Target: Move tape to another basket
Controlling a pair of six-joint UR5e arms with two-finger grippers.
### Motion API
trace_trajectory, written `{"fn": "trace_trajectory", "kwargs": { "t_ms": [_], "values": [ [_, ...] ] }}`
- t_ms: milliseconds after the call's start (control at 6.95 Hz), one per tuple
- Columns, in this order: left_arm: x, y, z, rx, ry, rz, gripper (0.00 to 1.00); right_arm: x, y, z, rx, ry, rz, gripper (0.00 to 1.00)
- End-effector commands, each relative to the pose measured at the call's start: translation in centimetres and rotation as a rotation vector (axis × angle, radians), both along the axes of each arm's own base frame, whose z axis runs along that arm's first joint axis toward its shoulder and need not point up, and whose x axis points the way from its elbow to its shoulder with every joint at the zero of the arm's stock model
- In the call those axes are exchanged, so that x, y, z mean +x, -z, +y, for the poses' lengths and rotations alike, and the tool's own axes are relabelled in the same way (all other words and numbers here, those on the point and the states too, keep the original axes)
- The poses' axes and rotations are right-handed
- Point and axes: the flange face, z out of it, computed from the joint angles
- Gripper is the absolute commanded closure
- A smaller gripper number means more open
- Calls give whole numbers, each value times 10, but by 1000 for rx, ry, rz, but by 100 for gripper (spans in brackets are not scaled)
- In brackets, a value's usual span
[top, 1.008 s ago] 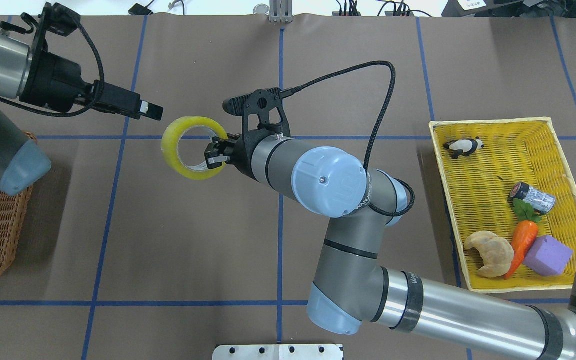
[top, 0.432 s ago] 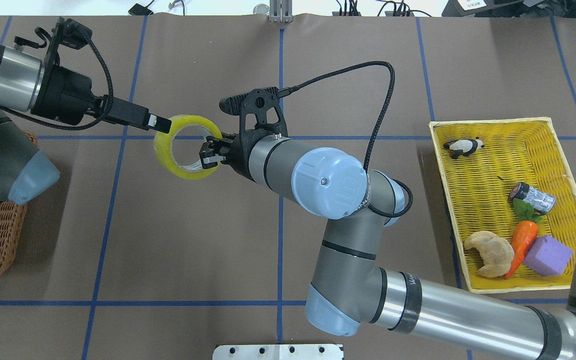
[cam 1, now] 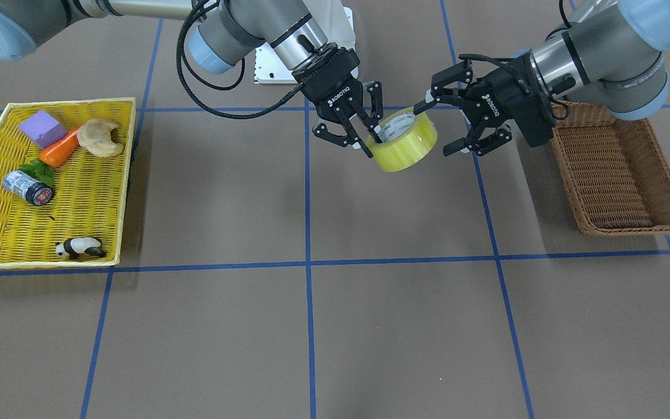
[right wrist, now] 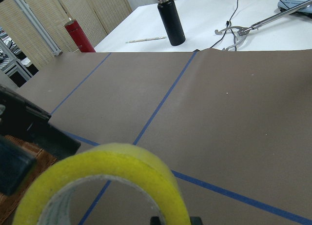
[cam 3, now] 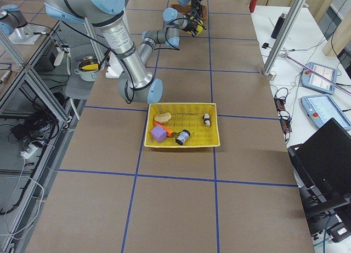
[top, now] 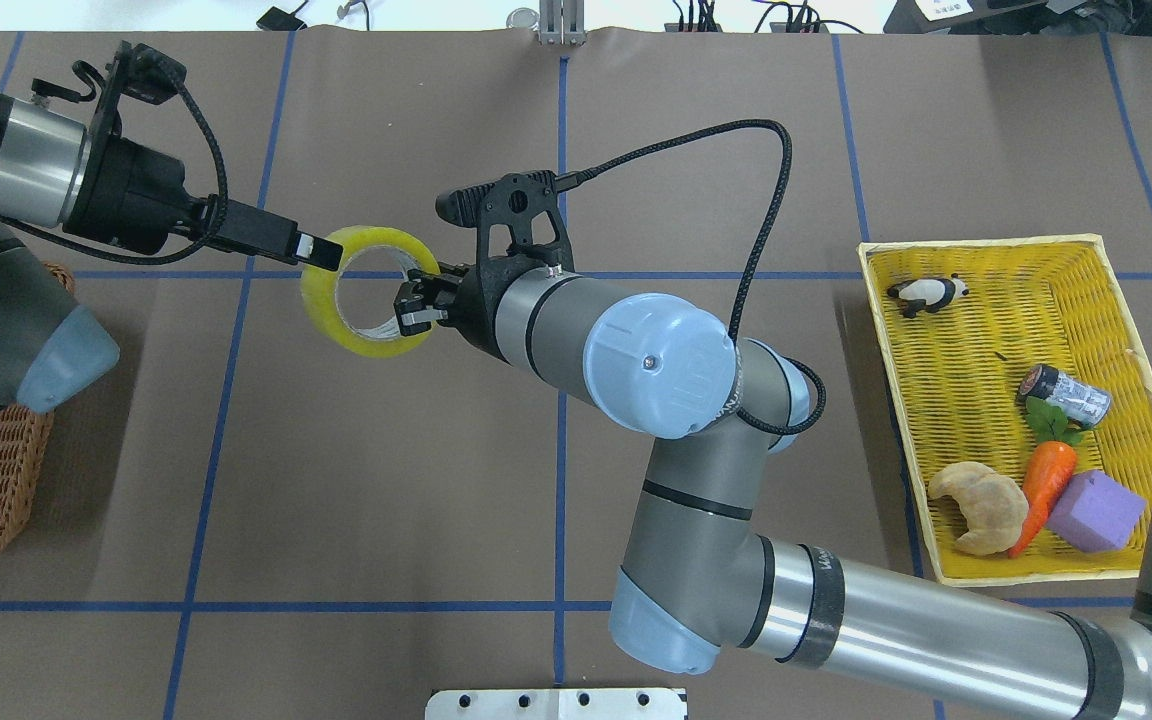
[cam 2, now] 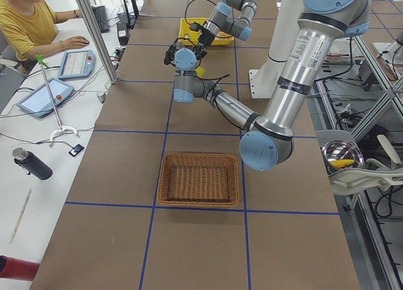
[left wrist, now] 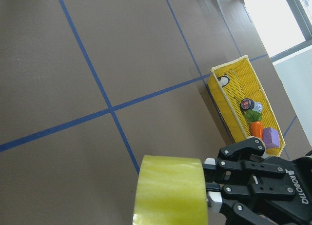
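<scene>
Since a second ago the left gripper (top: pixel 316 250) has advanced until its tip overlaps the tape (top: pixel 376 345), which the right gripper (top: pixel 418 308) clamps by the wall, mid-air over the table's centre. The basket (top: pixel 26 470) is cut off at the left edge there and partly under the arm. In the front-facing view the left jaws stand spread around the roll's rim, not yet pinching. The handover looks half done: grasp, release and carry remain. Wrist views mostly crop their own fingers, and side views are too small to judge contact.

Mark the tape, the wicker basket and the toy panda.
tape (cam 1: pixel 406 153): front-facing view, on its yellow outer wall.
basket (cam 1: pixel 614 169): front-facing view, on its bare woven floor.
panda (cam 1: pixel 78 248): front-facing view, on its body.
</scene>
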Motion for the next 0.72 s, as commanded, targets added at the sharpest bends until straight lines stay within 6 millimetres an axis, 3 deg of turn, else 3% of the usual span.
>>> {"fn": "trace_trajectory", "kwargs": {
  "t_ms": [0, 288, 432, 576],
  "values": [
    [-1, 2, 2, 3, 0, 3, 22, 0, 1, 0, 2, 0, -1, 100],
    [-1, 3, 4, 3, -2, 6, 70, 0, 1, -1, 0, -4, 0, 100],
    [-2, 3, 5, 6, -4, 12, 97, 1, 5, 0, -40, -6, -37, 72],
    [-1, 4, 7, 15, -7, 18, 100, 3, 13, -1, -73, -22, -73, 33]
  ]
}}
